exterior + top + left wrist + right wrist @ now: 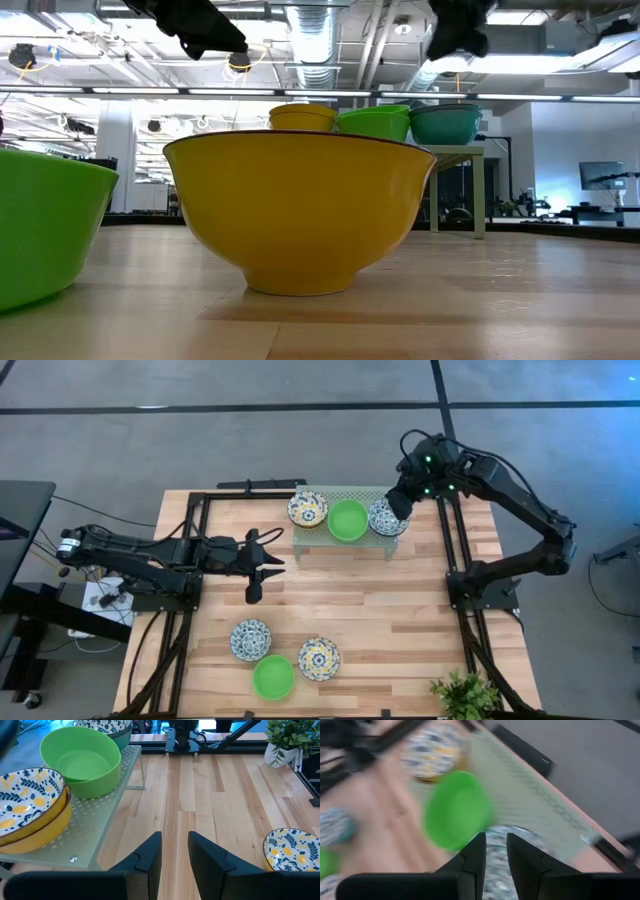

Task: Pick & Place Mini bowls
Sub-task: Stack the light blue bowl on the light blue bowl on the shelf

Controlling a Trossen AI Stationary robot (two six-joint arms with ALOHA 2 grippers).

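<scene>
Now | wood table (400,620) | left hand (262,565) narrowly open | right hand (398,503) unclear

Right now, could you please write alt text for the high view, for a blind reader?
Three stacks of small round bowls sit on a pale green mesh rack and three single bowls on the wooden table; the right gripper is over the rack's blue-patterned bowls.
</scene>
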